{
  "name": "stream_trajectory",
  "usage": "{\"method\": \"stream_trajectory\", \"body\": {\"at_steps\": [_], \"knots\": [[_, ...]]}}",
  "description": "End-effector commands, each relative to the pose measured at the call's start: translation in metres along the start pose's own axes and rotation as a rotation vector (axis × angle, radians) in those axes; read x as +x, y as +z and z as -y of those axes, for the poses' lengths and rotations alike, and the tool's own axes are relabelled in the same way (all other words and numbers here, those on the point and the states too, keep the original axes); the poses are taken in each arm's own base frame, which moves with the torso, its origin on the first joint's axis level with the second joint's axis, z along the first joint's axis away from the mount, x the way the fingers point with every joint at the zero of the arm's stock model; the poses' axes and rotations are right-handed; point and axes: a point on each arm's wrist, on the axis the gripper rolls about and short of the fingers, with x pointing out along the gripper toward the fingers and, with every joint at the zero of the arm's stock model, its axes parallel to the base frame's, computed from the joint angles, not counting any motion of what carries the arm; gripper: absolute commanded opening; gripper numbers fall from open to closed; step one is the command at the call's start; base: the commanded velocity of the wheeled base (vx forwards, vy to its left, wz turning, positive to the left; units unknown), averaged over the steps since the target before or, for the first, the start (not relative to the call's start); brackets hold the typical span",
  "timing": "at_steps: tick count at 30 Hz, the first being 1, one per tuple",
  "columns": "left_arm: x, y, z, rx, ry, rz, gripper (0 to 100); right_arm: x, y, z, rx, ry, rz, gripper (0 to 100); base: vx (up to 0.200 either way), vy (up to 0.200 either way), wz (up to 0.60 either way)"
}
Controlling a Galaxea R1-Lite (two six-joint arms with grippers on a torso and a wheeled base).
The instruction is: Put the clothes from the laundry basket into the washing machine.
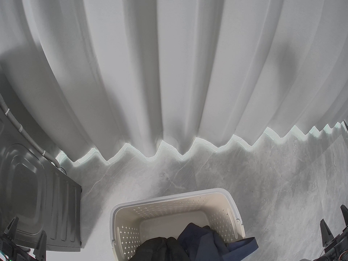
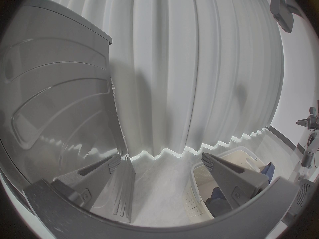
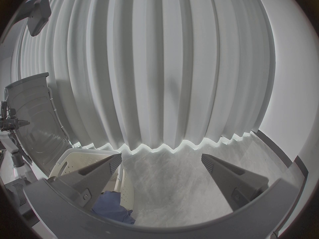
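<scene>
A white perforated laundry basket (image 1: 170, 198) stands on the floor just in front of me. It holds a black garment (image 1: 159, 249) and a navy garment (image 1: 206, 240) that drapes over the rim. The grey washing machine (image 1: 36, 200) stands to the basket's left, showing me a ribbed side panel. My left gripper (image 1: 28, 227) hangs open and empty beside the machine. My right gripper (image 1: 332, 214) is open and empty over bare floor, right of the basket. In the left wrist view the gripper (image 2: 161, 158) frames the machine (image 2: 56, 100) and basket (image 2: 199, 173). In the right wrist view the gripper (image 3: 160, 158) sits beside the basket (image 3: 76, 156) and navy garment (image 3: 111, 206).
A white pleated curtain (image 1: 174, 73) hangs to the floor right behind the basket and machine. Grey marble floor (image 1: 282, 185) lies open to the right. A grey hose (image 1: 21, 131) runs along the machine's upper edge.
</scene>
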Motion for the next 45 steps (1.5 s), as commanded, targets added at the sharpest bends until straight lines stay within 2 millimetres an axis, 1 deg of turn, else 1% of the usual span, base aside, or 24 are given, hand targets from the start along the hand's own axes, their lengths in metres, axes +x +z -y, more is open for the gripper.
{"method": "stream_trajectory", "body": {"at_steps": [1,45], "knots": [[-0.0001,-0.0053,0.0000,0.000,0.001,0.000,100,-0.0001,-0.0053,0.0000,0.000,0.001,0.001,100,-0.200,0.000,0.00],[-0.0002,-0.0049,0.0000,0.000,0.001,0.002,100,-0.0001,-0.0053,0.0000,0.000,0.001,0.001,100,-0.200,0.000,0.00]]}}
